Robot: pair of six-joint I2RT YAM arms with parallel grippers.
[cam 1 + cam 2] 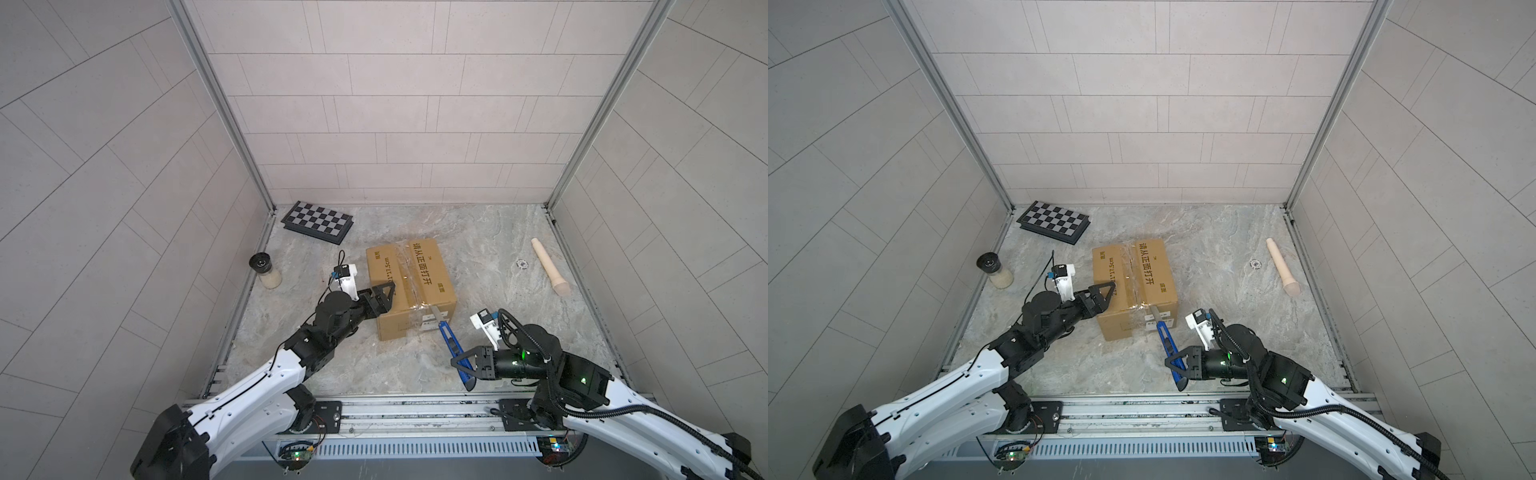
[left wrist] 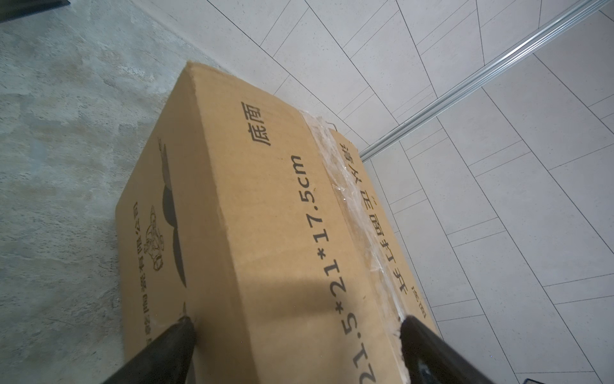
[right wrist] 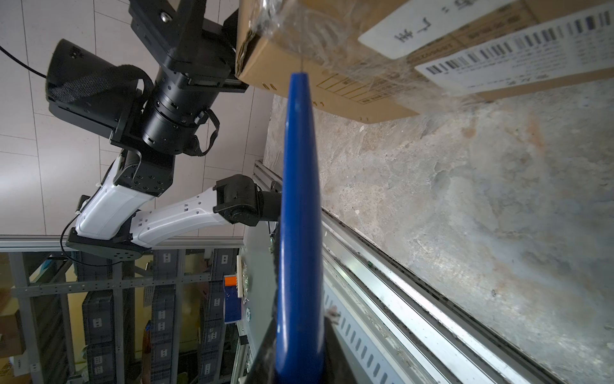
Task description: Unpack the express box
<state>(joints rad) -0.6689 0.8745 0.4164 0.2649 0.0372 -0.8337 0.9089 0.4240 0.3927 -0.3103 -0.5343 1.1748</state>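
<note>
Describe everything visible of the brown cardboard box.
The brown corrugated cardboard box stands closed on the grey marbled table. Black Chinese print marks its top; crinkled clear tape seals the centre seam and runs down the near face over white labels. The open left gripper straddles its left top edge. The blue utility knife in the right gripper has its blade at the taped near edge.
</note>
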